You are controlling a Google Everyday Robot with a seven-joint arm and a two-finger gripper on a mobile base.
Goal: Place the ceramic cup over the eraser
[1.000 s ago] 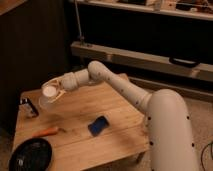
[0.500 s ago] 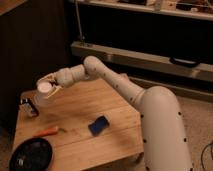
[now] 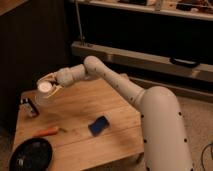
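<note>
The ceramic cup (image 3: 44,88) is a small clear container with a white top, held in my gripper (image 3: 46,86) above the left part of the wooden table (image 3: 75,120). The gripper is shut on the cup at the end of my white arm (image 3: 105,77), which reaches in from the right. The eraser (image 3: 30,107) is a small upright black block with a white part. It stands on the table near the left edge, below and slightly left of the cup. The cup does not touch it.
An orange carrot-like stick (image 3: 47,132) lies at the front left. A blue rectangular block (image 3: 98,125) lies in the middle of the table. A round black dish (image 3: 30,156) sits at the front left corner. Dark shelving stands behind the table.
My gripper has carried the cup further left and slightly toward the eraser over the last second. The eraser, stick, block and dish have not moved.
</note>
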